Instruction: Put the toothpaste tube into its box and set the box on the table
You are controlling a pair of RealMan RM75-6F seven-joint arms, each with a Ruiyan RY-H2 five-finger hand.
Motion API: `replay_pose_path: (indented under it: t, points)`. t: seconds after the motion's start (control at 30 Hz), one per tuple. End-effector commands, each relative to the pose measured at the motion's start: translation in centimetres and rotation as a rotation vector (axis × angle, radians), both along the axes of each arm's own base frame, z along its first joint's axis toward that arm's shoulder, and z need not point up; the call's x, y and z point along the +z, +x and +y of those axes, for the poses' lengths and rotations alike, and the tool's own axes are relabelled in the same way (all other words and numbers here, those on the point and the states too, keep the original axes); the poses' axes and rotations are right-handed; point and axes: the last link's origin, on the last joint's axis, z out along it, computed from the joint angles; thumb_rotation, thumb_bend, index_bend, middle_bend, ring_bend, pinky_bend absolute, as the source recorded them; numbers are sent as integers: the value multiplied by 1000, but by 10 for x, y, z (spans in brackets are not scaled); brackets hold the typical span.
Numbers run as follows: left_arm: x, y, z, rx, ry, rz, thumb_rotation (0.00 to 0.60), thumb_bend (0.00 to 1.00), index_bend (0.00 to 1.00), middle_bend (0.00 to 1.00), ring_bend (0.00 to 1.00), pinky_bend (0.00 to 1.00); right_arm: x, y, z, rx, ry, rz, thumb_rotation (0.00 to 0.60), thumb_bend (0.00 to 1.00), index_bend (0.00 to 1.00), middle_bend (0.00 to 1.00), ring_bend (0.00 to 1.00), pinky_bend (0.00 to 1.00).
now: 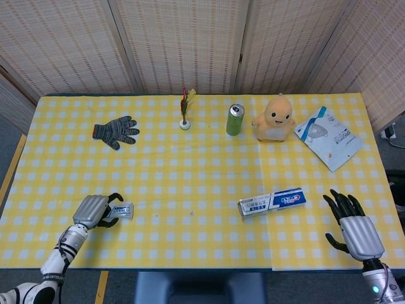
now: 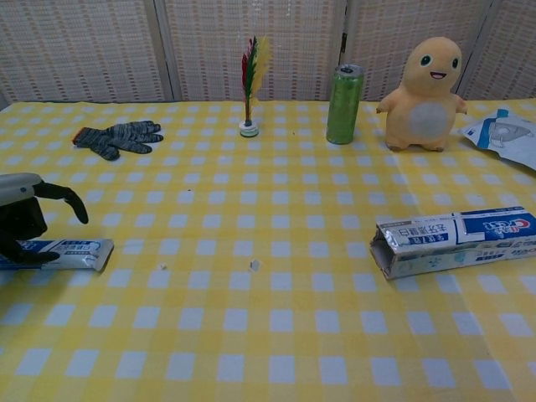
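White-blue toothpaste tube [image 2: 71, 250] lying flat, open-ended box [image 2: 456, 241] well right

Matt checked cloth on the table [image 1: 190, 171]; knitted grey glove [image 1: 116, 132]; glossy metal can [image 1: 235, 120]; soft plush toy [image 1: 274, 118]; printed card box [image 1: 271, 202], probably; shiny plastic pouch [image 1: 328, 137]; brushed-metal left hand [image 1: 93, 211].
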Motion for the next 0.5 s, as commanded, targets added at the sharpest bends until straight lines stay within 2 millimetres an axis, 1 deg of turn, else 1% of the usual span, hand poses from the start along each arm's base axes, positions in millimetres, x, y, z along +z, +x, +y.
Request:
replay_pose_path:
  t: [0.03, 0.2, 0.5]
  points:
    - [-6, 2, 5, 2, -15, 2, 600, 345, 345, 1000, 1000, 1000, 0, -1, -1, -6, -2, 1, 600, 308, 0, 0, 0, 0]
    - [-14, 3, 10, 8, -38, 13, 600, 345, 341, 1000, 1000, 1000, 3, -2, -2, -14, -8, 0, 600, 309, 0, 0, 0, 0]
    - [-20, 1, 13, 26, -56, 19, 600, 344, 345, 1000, 1000, 1000, 4, -4, -3, -21, -14, 1, 600, 309, 0, 0, 0, 0]
